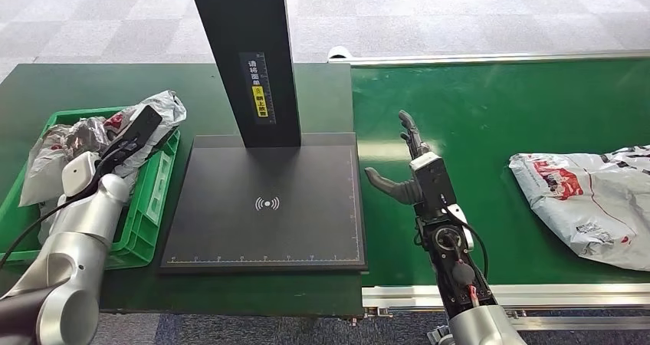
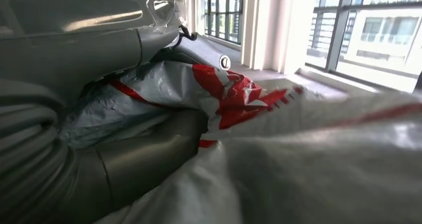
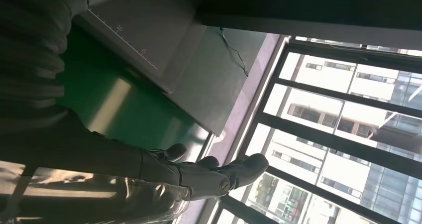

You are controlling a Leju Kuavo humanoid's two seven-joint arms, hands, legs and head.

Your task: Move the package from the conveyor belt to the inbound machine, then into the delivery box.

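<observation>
Left: the green delivery box (image 1: 151, 207) stands on the table (image 1: 61, 88) and already holds several grey mailer bags. The left hand (image 1: 132, 134) is over the box's far right part; the left wrist view shows its thumb and fingers (image 2: 144, 157) clamped on a grey package with red print (image 2: 219, 92). By judgement, this is the last step for that bag: lowering it into the box and letting go.

Centre: the inbound machine (image 1: 264, 203), a flat black platen with a white wireless symbol and ruler marks along its edges, carries nothing. Its black column bears a vertical label of white characters above a yellow tag with dark characters; none is legible at this size.

Right: the right hand (image 1: 406, 165) is raised above the conveyor belt (image 1: 490, 100), fingers (image 3: 239, 167) apart and holding nothing. The next package (image 1: 586, 195), a white mailer with red and black print too small to read, lies on the belt well apart from that hand. The next move probably calls for reaching right, gripping this limp bag, and carrying it to the platen.
</observation>
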